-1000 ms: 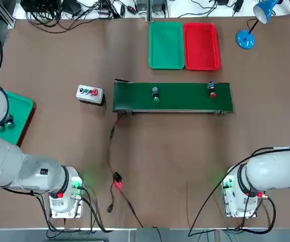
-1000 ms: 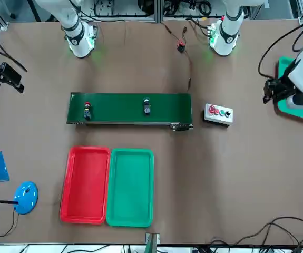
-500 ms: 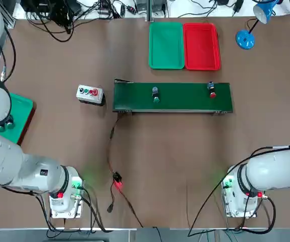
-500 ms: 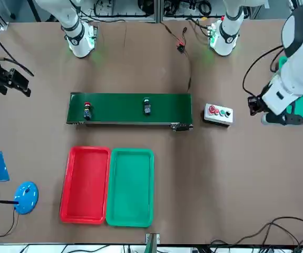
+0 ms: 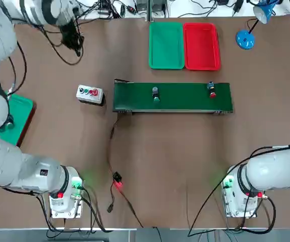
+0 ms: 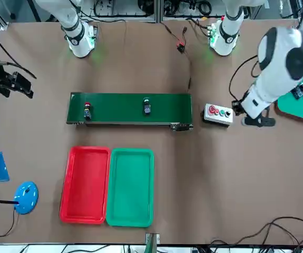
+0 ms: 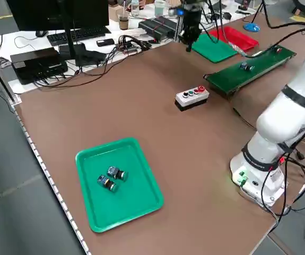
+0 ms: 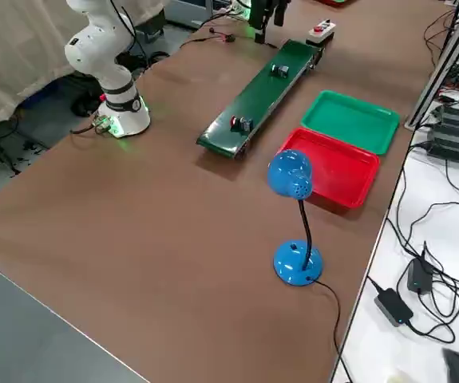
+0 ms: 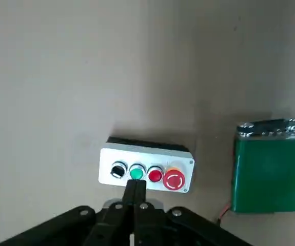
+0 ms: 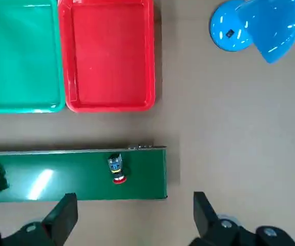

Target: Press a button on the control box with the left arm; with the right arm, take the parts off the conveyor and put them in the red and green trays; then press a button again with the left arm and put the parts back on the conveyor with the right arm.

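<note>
L gripper [image 9: 135,183] is hanging near the box [image 9: 137,152], fingers together w/ nothing between them; they're making a blunt poker, prob. for a button. R gripper [image 10: 136,197] is waiting by the belt [image 5: 190,104], fingers wide apart, holding nothing. Box is sitting on the bench [image 5: 150,196] off one end of the belt, buttons facing up. Buttons are prob. giving a short, springy travel; box is looking light & stiff, so an off-centre push could be making it skid or tip. Best to be pressing straight down, mid-cap, w/o squeezing.

Both parts are lying on the belt: red part [image 10: 116,168] nr the far end from the box, green part [image 5: 156,96] nearer the box. They're looking small, light, hard, prob. slick & apt to be rolling if nudged. Fingers should be taking each across its dark body, low & centred, w/ modest force, leaving cap & any contacts alone. Red tray [image 5: 201,48] & green tray [image 5: 166,46] are lying side by side beyond the belt, each holding nothing; thin-walled, prob. sliding if bumped, so R gripper should be clearing their rims.
</note>
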